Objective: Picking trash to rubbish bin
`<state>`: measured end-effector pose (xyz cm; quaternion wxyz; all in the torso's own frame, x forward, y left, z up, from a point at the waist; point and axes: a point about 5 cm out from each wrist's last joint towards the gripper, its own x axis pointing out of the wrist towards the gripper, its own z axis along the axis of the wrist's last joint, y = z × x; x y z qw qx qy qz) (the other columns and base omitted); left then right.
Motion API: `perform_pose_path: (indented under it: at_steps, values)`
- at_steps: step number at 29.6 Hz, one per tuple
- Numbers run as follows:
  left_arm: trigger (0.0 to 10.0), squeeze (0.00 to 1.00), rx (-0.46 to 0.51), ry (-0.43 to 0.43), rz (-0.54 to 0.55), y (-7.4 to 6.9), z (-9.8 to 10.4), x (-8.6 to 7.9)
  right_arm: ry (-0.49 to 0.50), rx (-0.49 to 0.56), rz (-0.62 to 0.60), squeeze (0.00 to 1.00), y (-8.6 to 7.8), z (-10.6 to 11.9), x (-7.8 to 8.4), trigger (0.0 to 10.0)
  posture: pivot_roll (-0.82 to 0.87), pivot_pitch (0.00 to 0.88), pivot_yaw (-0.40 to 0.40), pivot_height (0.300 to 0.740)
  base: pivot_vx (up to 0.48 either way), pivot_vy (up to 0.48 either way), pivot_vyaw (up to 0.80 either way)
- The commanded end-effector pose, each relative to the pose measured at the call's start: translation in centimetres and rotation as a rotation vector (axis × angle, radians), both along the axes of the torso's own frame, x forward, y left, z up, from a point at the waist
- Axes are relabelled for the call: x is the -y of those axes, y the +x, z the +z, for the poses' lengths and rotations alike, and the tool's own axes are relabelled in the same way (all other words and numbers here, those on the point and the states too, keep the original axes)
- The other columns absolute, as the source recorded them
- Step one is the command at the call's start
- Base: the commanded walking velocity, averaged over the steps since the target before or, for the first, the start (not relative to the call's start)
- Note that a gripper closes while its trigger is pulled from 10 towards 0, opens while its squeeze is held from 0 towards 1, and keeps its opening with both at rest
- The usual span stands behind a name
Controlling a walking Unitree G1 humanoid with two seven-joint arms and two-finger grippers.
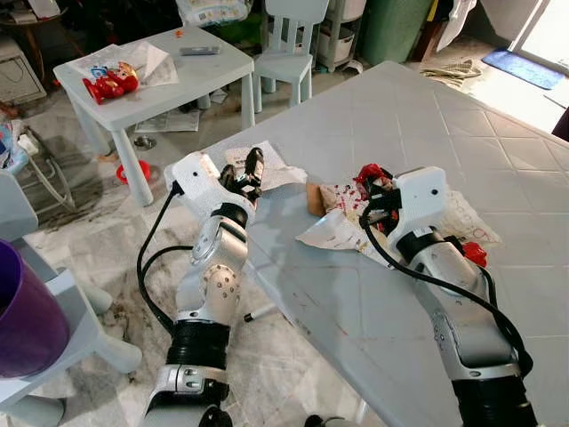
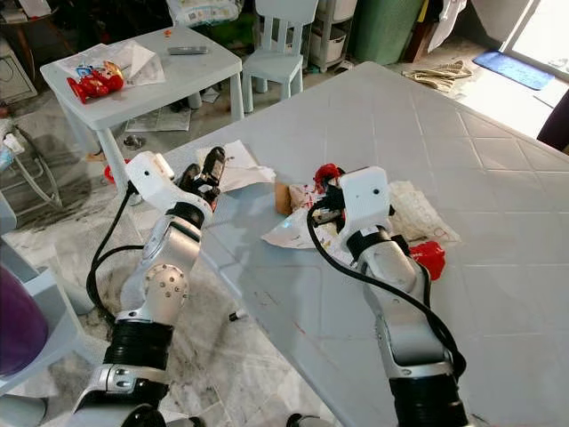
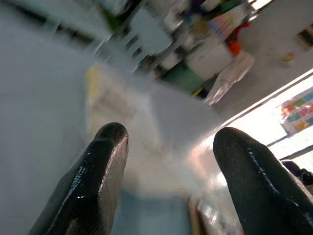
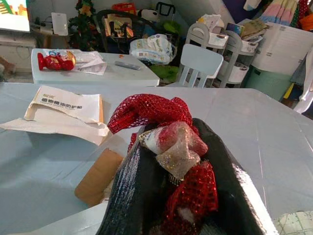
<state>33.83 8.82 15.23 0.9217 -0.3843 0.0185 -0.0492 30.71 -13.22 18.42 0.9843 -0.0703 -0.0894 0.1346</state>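
Just 1 red net (image 4: 146, 111) in R end effector (image 4: 177, 196)

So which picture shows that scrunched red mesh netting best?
The right wrist view: the scrunched red mesh netting sits close up, clamped between the right gripper fingers. Both eye views show it as a small red tuft above the big grey table.

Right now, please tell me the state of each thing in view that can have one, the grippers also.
Left gripper: open, empty, over the table edge.
Right gripper: shut on the red mesh netting.
White paper envelope: lying flat on the grey table.
Brown cardboard piece: lying flat.
Purple bin: open.
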Motion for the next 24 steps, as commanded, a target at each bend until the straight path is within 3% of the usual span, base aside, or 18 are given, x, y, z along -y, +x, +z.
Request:
perform_pose_path:
  at_steps: [1,5,11,24]
  values:
    - [10.0,0.0,-0.066,-0.178,-0.107,-1.3,0.2,5.6,0.0,0.002,-0.006,0.0,0.0,0.0,0.2,0.0,-0.03,0.113,-0.079,0.74,0.0,0.0,0.0]
    - [10.0,0.0,-0.101,-0.217,-0.121,-1.6,-0.1,5.9,0.002,0.001,-0.006,0.0,-0.1,-0.1,0.1,0.0,-0.03,0.115,-0.079,0.74,0.0,0.0,0.0]
    - [10.0,0.0,-0.103,-0.212,-0.152,-1.8,-0.2,6.1,0.003,-0.002,-0.004,0.0,-0.1,-0.1,0.1,0.0,-0.03,0.117,-0.083,0.74,0.0,0.0,0.0]
    - [10.0,0.0,-0.037,-0.225,-0.143,2.1,0.3,4.0,0.001,0.001,-0.009,0.0,-0.2,0.0,0.2,0.0,-0.05,0.123,-0.086,0.74,0.0,0.0,0.0]
